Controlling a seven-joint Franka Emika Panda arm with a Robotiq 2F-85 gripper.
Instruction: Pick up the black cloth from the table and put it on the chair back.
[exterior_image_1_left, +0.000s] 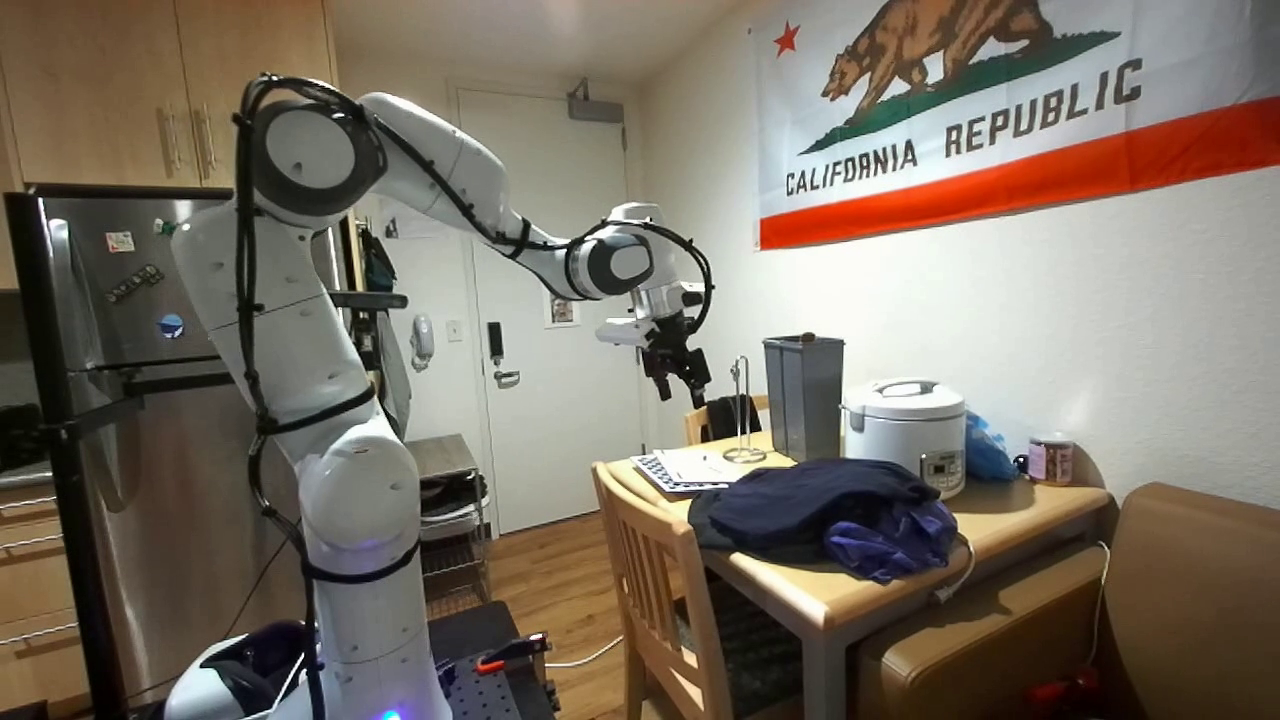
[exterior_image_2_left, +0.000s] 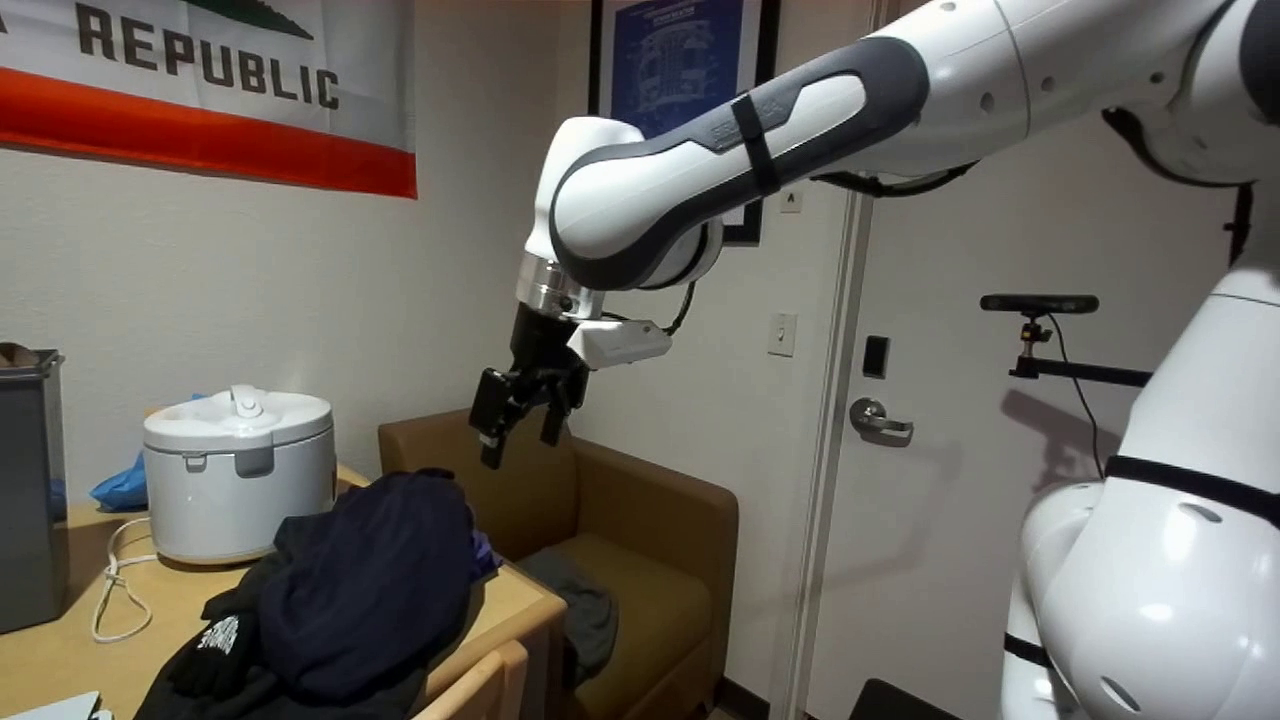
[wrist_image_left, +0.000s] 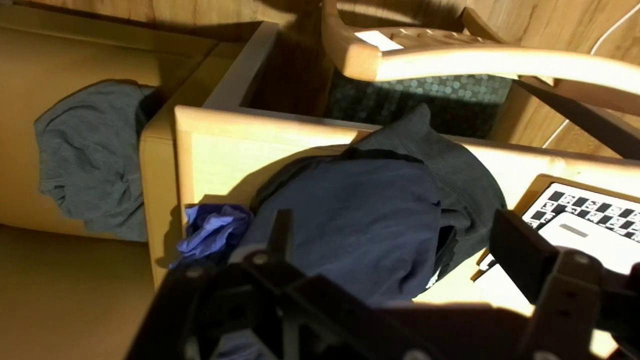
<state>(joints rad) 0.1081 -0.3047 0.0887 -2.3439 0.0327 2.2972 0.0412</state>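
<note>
Bear flag (exterior_image_1_left: 1000, 150) on pale wall (exterior_image_1_left: 1000, 310)

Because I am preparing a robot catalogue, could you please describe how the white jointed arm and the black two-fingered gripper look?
The white arm is glossy and rounded, with dark grey joint covers. Black cables run along it, tied by black straps. A silver metal section joins it to the black gripper, which has two angular fingers.

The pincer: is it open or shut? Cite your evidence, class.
Open: in the wrist view the pincer has its fingers wide apart; both exterior views show the gap too.
</note>
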